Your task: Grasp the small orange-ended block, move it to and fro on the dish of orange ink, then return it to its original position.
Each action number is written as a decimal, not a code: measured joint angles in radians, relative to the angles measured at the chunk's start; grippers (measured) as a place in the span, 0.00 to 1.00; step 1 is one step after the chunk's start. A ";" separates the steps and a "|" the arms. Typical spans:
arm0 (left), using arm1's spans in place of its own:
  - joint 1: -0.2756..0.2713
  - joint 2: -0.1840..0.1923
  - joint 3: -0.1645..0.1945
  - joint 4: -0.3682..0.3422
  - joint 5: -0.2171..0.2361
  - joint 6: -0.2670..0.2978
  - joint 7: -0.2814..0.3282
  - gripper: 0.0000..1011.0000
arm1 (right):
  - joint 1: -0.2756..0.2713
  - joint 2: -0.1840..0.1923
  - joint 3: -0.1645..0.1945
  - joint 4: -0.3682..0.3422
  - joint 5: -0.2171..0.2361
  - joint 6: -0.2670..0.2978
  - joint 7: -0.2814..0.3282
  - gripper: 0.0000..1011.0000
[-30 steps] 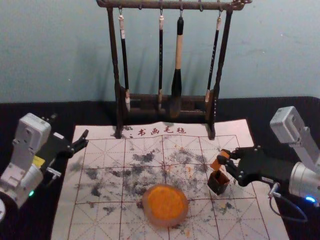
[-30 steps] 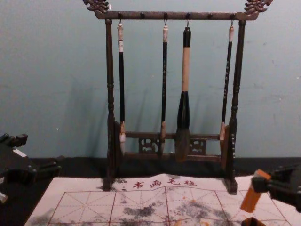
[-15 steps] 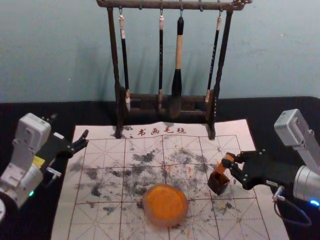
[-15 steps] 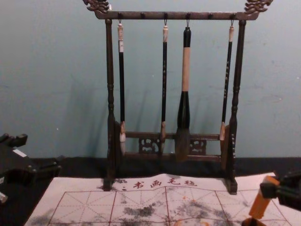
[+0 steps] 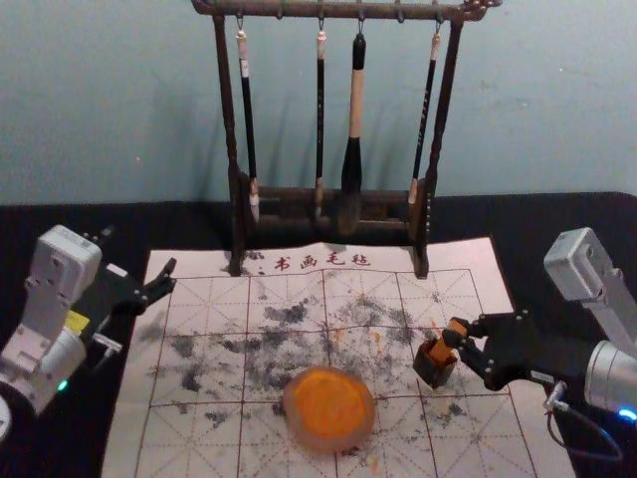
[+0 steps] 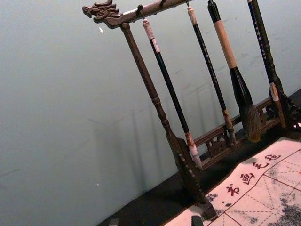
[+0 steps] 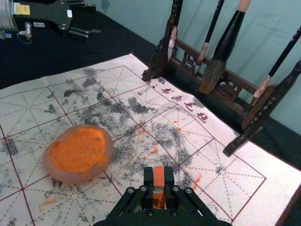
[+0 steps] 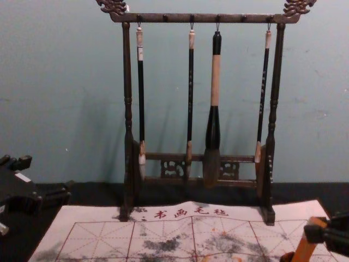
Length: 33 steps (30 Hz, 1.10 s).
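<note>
Right gripper (image 5: 454,339) and the block (image 5: 441,349) lower than in the earlier frame; block's bottom end now at the mouth of the dark box (image 5: 434,371). Depth of entry: cannot tell. Block tilted, upper end leaning toward mat's right edge. Right gripper closed on it, block pinched between both fingers. Box stands on the mat (image 5: 204,438), nearer its right edge than its left. Dish (image 5: 368,408) sits left of the box, apart from it, orange ink (image 5: 326,398) inside. Left gripper (image 5: 171,276) parked by mat's left edge, near the far left corner, fingers wide apart, holding nothing. Stand (image 5: 289,10) at mat's far edge, four brushes (image 5: 352,169) hanging.
</note>
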 joint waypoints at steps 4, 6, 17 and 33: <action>0.000 0.000 0.000 0.000 0.000 0.000 0.000 0.99 | 0.004 -0.003 -0.006 0.009 -0.001 0.003 0.001 0.09; 0.000 0.000 0.000 0.000 0.000 0.000 0.000 0.99 | 0.005 -0.005 -0.009 0.014 -0.003 0.004 0.001 0.09; 0.000 0.000 0.000 0.000 0.000 0.000 0.000 0.99 | 0.023 -0.021 -0.029 0.054 -0.023 0.011 0.006 0.09; 0.000 0.000 0.000 0.000 0.000 0.000 0.000 0.99 | 0.040 -0.035 -0.046 0.083 -0.042 0.018 0.014 0.09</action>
